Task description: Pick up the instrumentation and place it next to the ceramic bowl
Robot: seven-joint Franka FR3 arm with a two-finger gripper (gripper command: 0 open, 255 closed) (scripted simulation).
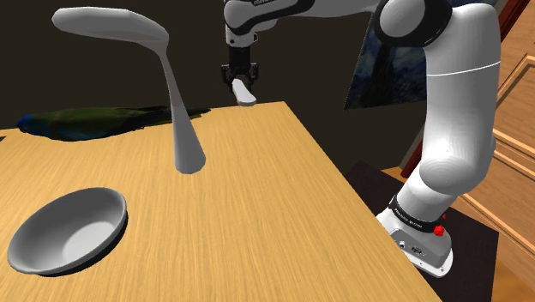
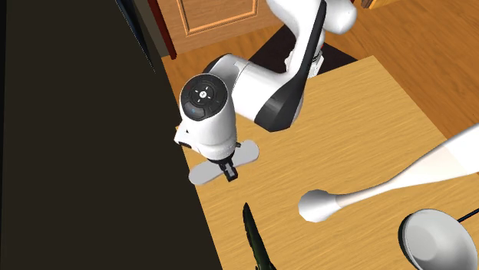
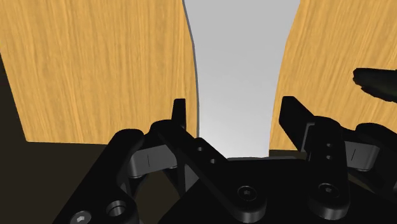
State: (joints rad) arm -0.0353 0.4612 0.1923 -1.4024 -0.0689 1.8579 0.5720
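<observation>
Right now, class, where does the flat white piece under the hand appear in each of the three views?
Shoulder view: top centre, the flat white piece beneath the hand, at the wooden table's far edge.
Second exterior view: left of centre, at the table's edge.
Wrist view: between the hand's fingers, stretching ahead over the table.
Shared landmark: the black hand over it.

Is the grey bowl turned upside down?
No, the bowl sits on the wooden table with its open hollow facing up.
</observation>
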